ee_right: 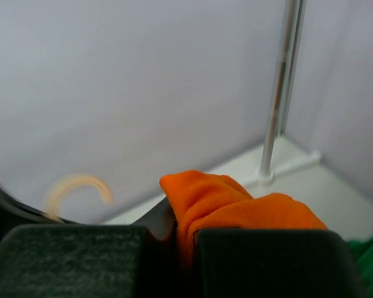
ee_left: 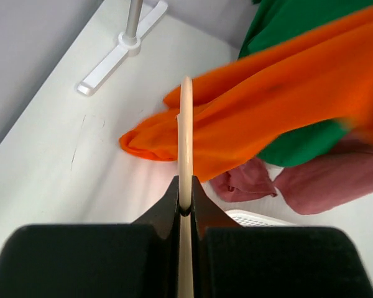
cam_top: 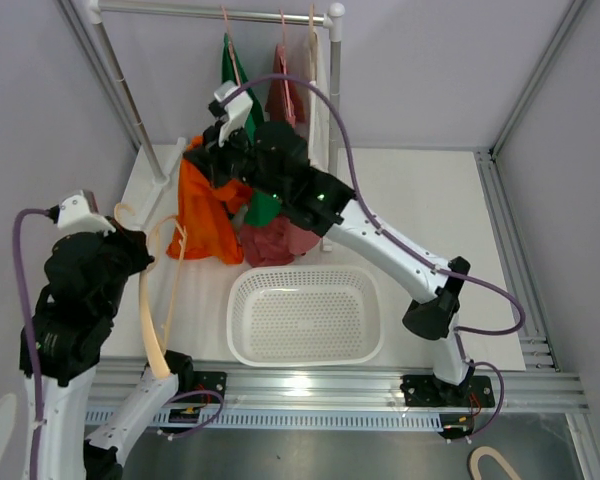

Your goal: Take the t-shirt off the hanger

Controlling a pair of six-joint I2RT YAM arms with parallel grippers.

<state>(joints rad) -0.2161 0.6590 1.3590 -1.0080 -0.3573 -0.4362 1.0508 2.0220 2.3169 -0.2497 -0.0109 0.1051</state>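
Observation:
The orange t-shirt (cam_top: 205,215) hangs bunched over the table's left side. My right gripper (cam_top: 208,150) is shut on a fold of it from the side; the right wrist view shows the orange fabric (ee_right: 236,205) pinched in that gripper (ee_right: 183,214). My left gripper (cam_top: 140,255) is shut on the cream hanger (cam_top: 152,310), whose hook (cam_top: 125,212) curls near the wrist. In the left wrist view the hanger (ee_left: 185,136) runs straight up out of the gripper (ee_left: 185,186) across the t-shirt's (ee_left: 267,118) lower edge. Whether its far end is inside the cloth is hidden.
A white perforated basket (cam_top: 305,315) sits at the near middle. Pink garments (cam_top: 275,242) hang behind it. A green shirt (cam_top: 242,90) and other clothes (cam_top: 282,85) hang from the rack rail (cam_top: 210,12). The rack's foot (ee_left: 121,53) stands at the far left.

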